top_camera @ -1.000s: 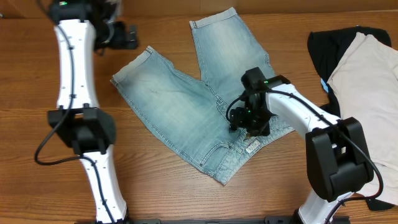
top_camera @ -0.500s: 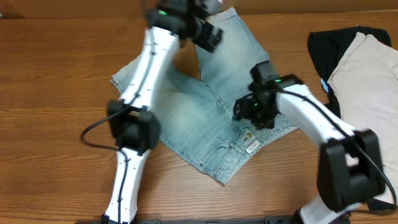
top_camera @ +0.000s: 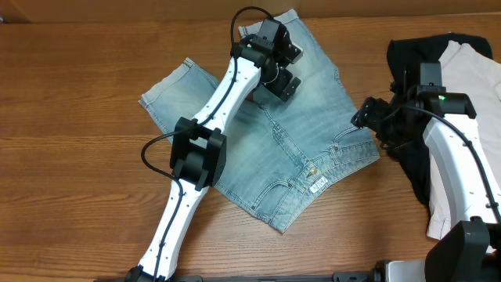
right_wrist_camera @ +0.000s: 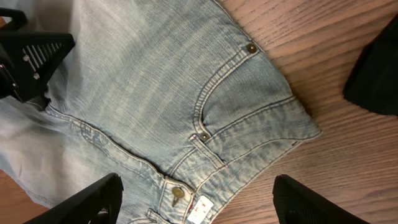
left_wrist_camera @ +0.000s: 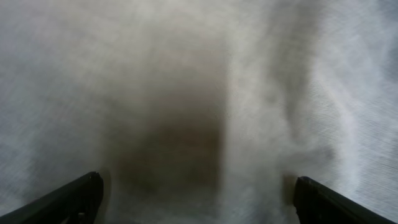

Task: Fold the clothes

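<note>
**Above the denim shorts (top_camera: 258, 157): left tool (top_camera: 280, 77) and right tool (top_camera: 374, 119) both released**

Over the far leg of the shorts, the left tool (left_wrist_camera: 196, 183) is held close to the cloth with its fingers spread wide. Only blurred denim is seen between them, and nothing is gripped. At the waistband corner by the front pocket, the right tool (right_wrist_camera: 196, 186) is likewise spread apart, with nothing held. The denim shorts (right_wrist_camera: 155, 81) are laid open on the table (top_camera: 70, 102) at its middle, one leg towards the far left and the waistband towards the near right. To the right, apart from the denim, a black garment (top_camera: 407, 63) is seen with cream-white shorts (top_camera: 470, 94) laid on it.
</note>
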Motion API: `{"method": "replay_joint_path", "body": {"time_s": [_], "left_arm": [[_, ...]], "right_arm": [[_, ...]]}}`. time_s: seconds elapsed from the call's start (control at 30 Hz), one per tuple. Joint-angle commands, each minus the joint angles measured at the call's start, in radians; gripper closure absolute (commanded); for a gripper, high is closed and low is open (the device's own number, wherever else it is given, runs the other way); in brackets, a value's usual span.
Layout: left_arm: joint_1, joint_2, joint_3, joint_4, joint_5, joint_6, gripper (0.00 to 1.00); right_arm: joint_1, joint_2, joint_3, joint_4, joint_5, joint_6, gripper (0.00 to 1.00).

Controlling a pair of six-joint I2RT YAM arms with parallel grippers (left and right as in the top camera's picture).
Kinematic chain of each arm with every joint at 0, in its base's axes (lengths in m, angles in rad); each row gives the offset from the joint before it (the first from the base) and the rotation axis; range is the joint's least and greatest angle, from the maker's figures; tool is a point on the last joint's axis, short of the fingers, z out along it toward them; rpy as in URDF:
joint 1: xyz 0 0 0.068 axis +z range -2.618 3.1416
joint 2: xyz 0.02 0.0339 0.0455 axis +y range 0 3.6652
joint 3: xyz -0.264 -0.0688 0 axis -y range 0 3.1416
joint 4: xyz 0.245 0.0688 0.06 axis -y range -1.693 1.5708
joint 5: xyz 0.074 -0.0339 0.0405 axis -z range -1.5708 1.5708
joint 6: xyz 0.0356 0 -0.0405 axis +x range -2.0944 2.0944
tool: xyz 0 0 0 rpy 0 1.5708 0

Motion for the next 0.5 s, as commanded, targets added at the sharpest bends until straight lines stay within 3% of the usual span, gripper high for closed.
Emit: {"method": "replay_joint_path", "body": {"time_s": [0.0,0.17,0.47], "left_arm": [[0.005,0.016,0.011,-0.034,-0.128,-0.097,0.00],[0.040,0.051,0.011,-0.140,-0.190,-0.241,0.00],[0.106,0.159,0.010,-0.345,-0.149,-0.290,0.00]], "right_arm": [[-0.002,-0.010,0.013,0.006,0.000,-0.029,0.18],[-0.002,-0.010,0.013,0.015,0.000,-0.029,0.17],[-0.002,-0.010,0.013,0.019,-0.001,-0.029,0.16]]}}
